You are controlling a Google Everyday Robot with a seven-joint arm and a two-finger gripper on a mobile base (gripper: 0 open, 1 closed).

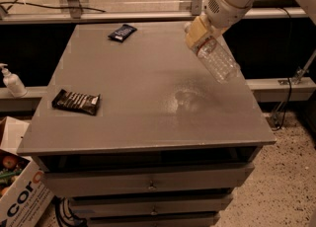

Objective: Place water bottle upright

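Observation:
The water bottle [216, 60] is clear ribbed plastic with a red-and-white band near its neck. It hangs tilted in the air above the right side of the grey table [143, 97], its base pointing down to the right. My gripper [199, 32] is shut on the bottle's neck end, so the cap is hidden. The white arm reaches in from the upper right.
A dark snack packet [76, 101] lies at the table's left front. A second dark packet [122, 32] lies at the back. A white pump-dispenser bottle [12, 81] stands on a ledge to the left. A cardboard box [19, 191] sits on the floor at lower left.

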